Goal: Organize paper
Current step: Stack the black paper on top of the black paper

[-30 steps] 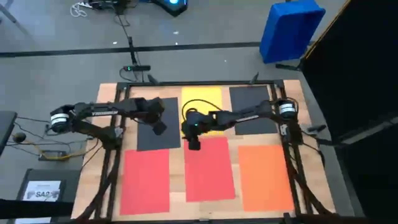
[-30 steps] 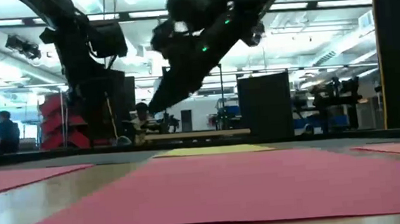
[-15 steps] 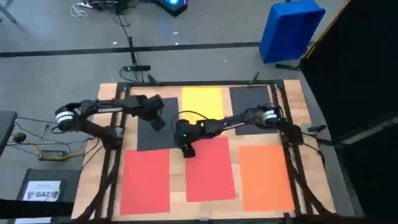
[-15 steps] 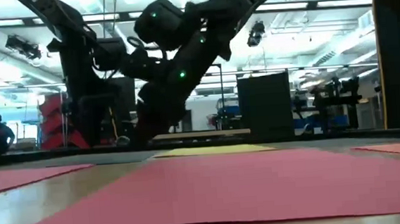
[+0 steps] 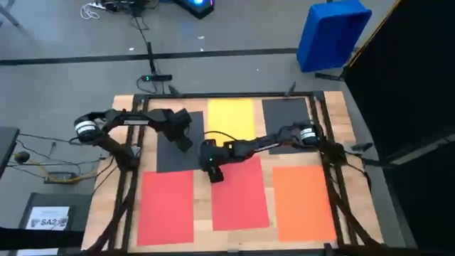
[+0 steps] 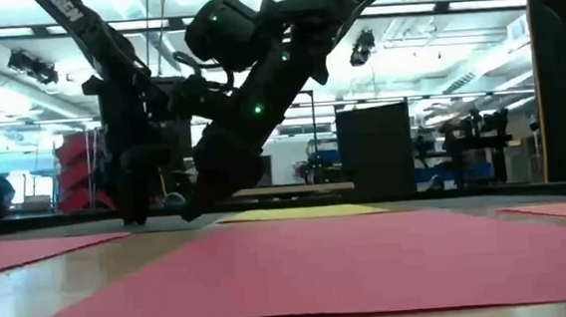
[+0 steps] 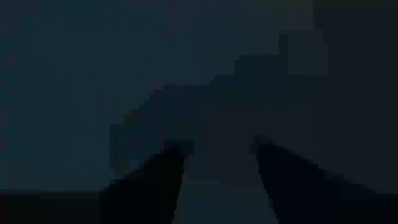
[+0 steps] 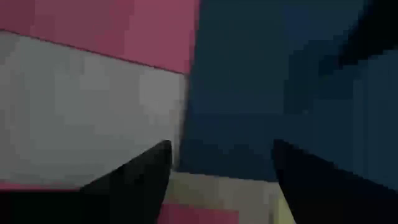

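Six sheets of paper lie flat on the wooden table: yellow (image 5: pixel 231 116) and dark grey (image 5: pixel 283 114) at the far side, a second dark sheet (image 5: pixel 170 158) at the left, two red sheets (image 5: pixel 167 208) (image 5: pixel 242 195) and an orange one (image 5: pixel 302 203) at the near side. My left gripper (image 5: pixel 185 141) is open, pointing down, low over the left dark sheet (image 7: pixel 93 74). My right gripper (image 5: pixel 215 172) is open and low at the middle red sheet's far left corner (image 8: pixel 158 31), beside the dark sheet (image 8: pixel 261 93). My left gripper's fingertips (image 6: pixel 135 214) stand at the level of the left dark sheet; I cannot tell whether they touch it. My right gripper's fingertips (image 6: pixel 195 211) are down near the table by the red sheet's corner; I cannot tell whether they touch.
A blue plastic bin (image 5: pixel 332 32) stands on the floor beyond the table's far right corner. A dark box with a white label (image 5: pixel 50 217) sits off the table's near left. Black rails (image 5: pixel 330 185) run along the table's left and right sides.
My right gripper has gone toward the table's left and near edges and down, from the yellow sheet's near edge to the middle red sheet's far left corner. My left gripper has come down over the left dark sheet. The sheets have stayed in place.
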